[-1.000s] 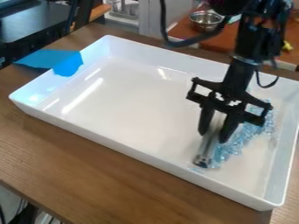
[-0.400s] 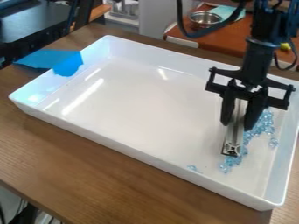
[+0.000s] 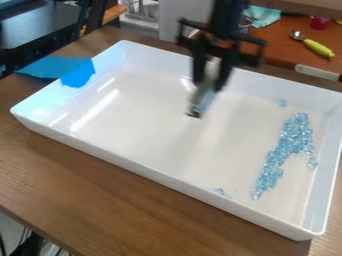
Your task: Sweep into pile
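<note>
Blue glassy pieces (image 3: 287, 142) lie in a long, slanting band on the floor of the white tray (image 3: 160, 177), over by its right-hand wall in view, and look at this: one stray piece (image 3: 282, 102) sits apart beyond the far end, with a little cluster (image 3: 221, 192) by the near wall. Now the black gripper (image 3: 210, 82), fingers closed in on a metal bar (image 3: 200, 101), over the middle of the tray, well apart from the band! That bar points downward, presumably so its lower end does the pushing while the fingers keep above the floor; whether it touches down, I can't tell. Those raised walls should pen everything in. Sweeping is partly done, I'd say: the band wants squeezing lengthwise, strays gathered too, and a hasty stroke could scatter the lot.
</note>
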